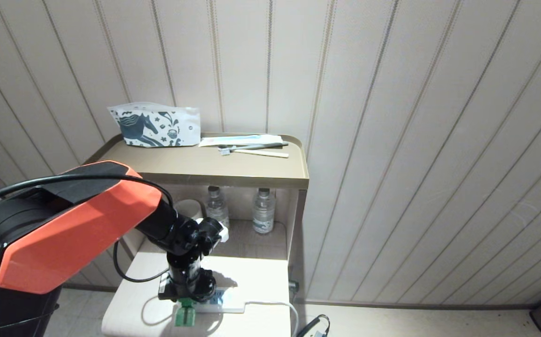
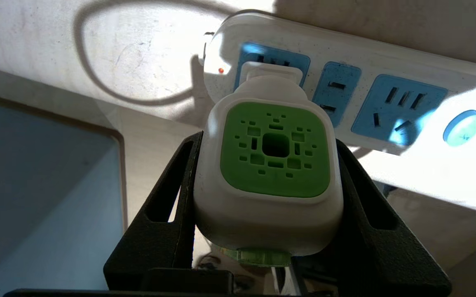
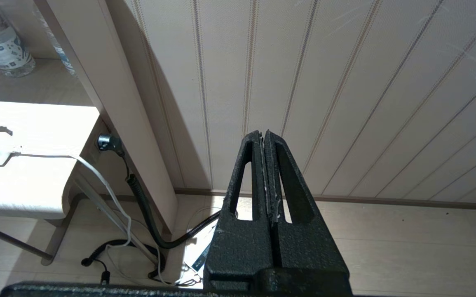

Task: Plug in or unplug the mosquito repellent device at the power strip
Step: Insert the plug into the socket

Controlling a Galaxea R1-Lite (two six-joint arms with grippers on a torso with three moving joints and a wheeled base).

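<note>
— What sits on the top shelf (image 1: 195, 171)?
— A horse-print pouch (image 1: 155, 125), with toothbrushes (image 1: 256, 150) just beside it.
— And underneath?
— Two clear water bottles (image 1: 264, 211) and a white mug (image 1: 188, 208).

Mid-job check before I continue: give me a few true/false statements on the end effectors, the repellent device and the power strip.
1. The left end effector is shut on the mosquito repellent device. True.
2. The device sits at the middle socket of the power strip. False: it is at the end socket, by the small red light.
3. The right end effector holds the strip's cord. False: it is shut on nothing, off to the side facing the wall.
4. The other two sockets have nothing plugged in. True.
</note>
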